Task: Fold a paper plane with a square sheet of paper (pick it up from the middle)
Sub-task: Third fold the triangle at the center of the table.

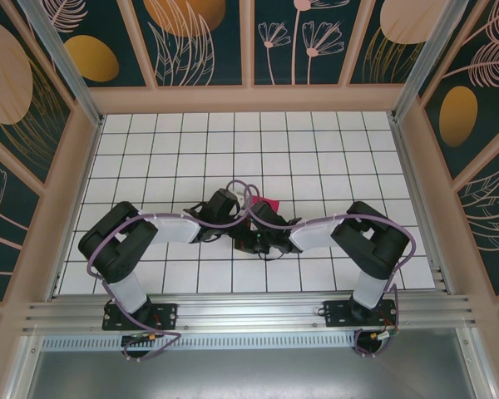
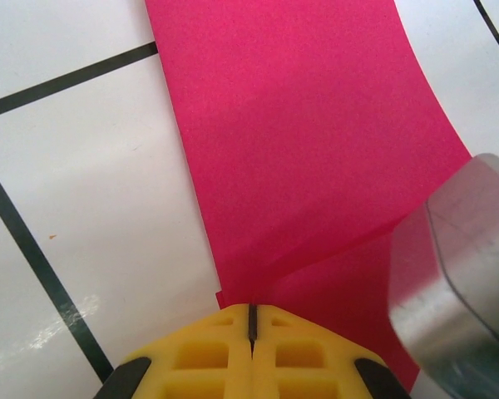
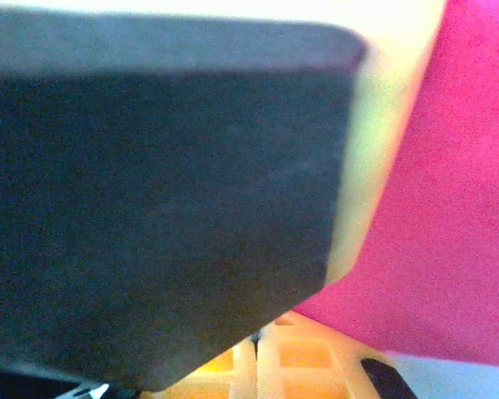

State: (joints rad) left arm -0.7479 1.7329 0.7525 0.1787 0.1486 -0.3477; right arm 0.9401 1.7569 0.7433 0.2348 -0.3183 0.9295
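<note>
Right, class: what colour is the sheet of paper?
The sheet of paper is plain magenta-pink, clearest in the left wrist view.

I find the thin magenta-pink sheet of paper [image 1: 270,203] lying on the white gridded tabletop [image 1: 316,150], near its middle, just behind the spot where my two arms meet. From the left wrist, the left gripper [image 2: 251,322] sits at the sheet's near edge and the paper runs away ahead of it. A grey metal part of my right arm [image 2: 461,283] overlaps the sheet on the right. From the right wrist, a dark blurred body [image 3: 158,208] sits in front of the right gripper [image 3: 256,353], with paper to its right.
</note>
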